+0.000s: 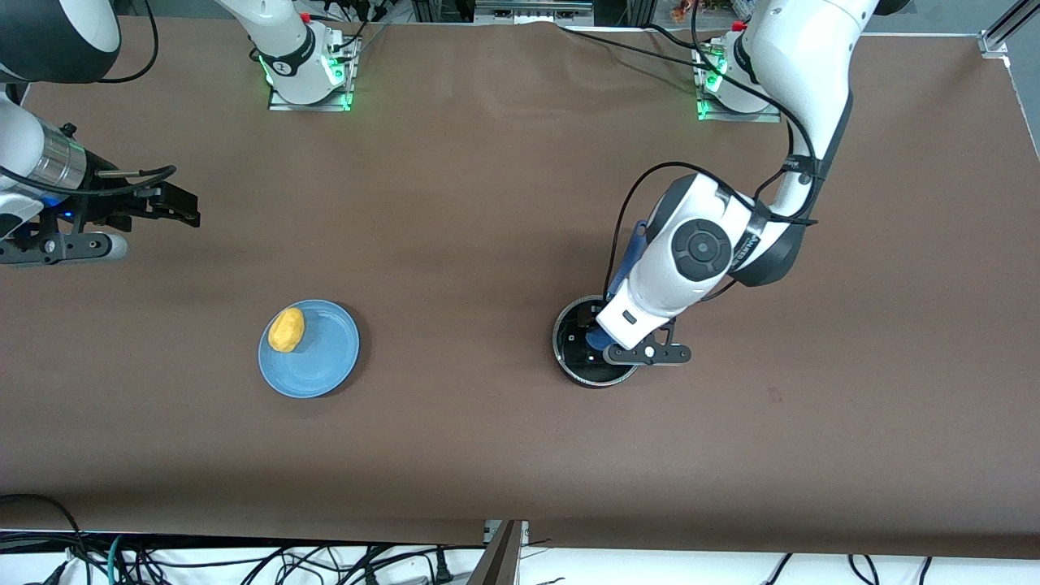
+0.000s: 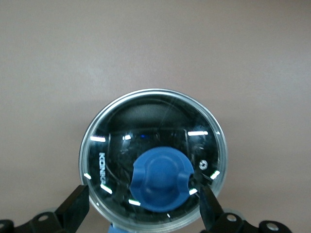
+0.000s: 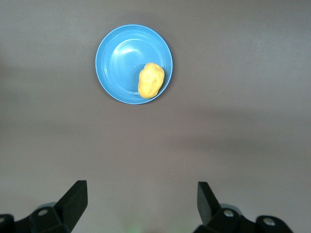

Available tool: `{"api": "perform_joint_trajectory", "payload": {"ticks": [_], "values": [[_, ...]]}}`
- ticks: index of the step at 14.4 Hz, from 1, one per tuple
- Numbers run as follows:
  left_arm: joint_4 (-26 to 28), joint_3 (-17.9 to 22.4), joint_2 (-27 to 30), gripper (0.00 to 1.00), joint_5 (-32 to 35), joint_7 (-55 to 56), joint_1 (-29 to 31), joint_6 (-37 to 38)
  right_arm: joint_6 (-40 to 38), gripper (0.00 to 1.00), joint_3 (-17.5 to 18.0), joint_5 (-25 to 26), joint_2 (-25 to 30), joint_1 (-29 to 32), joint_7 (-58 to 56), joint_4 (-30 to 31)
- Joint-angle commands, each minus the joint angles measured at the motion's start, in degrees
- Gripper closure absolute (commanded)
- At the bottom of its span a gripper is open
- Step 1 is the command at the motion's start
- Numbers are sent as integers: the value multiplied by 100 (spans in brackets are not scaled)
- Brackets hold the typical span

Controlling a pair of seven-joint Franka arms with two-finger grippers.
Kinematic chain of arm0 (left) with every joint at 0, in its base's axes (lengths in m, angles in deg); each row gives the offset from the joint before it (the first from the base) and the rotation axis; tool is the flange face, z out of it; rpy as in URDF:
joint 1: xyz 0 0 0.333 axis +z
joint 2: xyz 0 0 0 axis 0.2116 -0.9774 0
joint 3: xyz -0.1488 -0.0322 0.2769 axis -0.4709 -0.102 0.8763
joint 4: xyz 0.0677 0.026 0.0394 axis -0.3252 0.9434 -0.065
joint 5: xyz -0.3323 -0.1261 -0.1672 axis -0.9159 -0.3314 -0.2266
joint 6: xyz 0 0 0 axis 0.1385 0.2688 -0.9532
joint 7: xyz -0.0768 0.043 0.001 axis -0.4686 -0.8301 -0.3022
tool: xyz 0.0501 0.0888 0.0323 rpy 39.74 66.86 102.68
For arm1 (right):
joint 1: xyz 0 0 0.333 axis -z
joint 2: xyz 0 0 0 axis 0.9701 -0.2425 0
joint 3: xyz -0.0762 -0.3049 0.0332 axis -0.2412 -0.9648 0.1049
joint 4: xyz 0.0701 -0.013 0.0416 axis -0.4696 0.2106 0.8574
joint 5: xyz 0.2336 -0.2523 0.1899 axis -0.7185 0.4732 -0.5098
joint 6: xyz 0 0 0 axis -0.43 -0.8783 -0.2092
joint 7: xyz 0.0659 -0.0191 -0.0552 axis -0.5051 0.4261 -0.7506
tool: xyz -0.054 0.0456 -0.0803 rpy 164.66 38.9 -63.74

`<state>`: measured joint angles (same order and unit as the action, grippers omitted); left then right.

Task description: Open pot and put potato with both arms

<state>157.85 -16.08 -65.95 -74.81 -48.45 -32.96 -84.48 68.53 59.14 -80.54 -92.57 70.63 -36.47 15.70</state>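
Note:
The black pot stands toward the left arm's end of the table, its blue handle pointing at the arm bases. The glass lid with the blue knob lies on it. My left gripper is open right over the lid, one finger on each side of the knob and clear of it; in the front view the wrist hides it. The yellow potato lies on a light-blue plate, also seen in the right wrist view. My right gripper is open and empty over bare table, at the right arm's end.
The brown table cover is bare between the plate and the pot. The arm bases stand along the table's edge farthest from the front camera. Cables hang below the edge nearest that camera.

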Motion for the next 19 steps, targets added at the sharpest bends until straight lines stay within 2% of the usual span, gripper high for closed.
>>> {"api": "perform_joint_trajectory", "payload": {"ticks": [1,5,9,11,12,14,17,19], "values": [[-227,59,-188,0,428,58,-114,-12,-93,0,113,-2,33,103,-40,3],[-218,59,-355,0,438,67,-210,-346,-93,0,113,16,24,103,-40,-6],[-218,59,-417,0,630,76,-307,-347,-40,0,104,16,-28,112,-23,-24],[-218,59,-382,6,666,41,-307,-347,-23,0,95,68,-11,95,-31,-24],[-218,59,-373,11,666,32,-307,-338,-23,0,95,164,-11,68,-40,-67],[-227,59,-364,15,666,49,-307,-320,56,0,95,401,-19,-63,-40,-112],[-218,67,-364,18,684,41,-307,-320,319,0,95,385,-20,-117,3,-112],[-218,67,-364,30,684,41,-307,-329,609,0,86,332,-168,-108,-22,-103]]}}
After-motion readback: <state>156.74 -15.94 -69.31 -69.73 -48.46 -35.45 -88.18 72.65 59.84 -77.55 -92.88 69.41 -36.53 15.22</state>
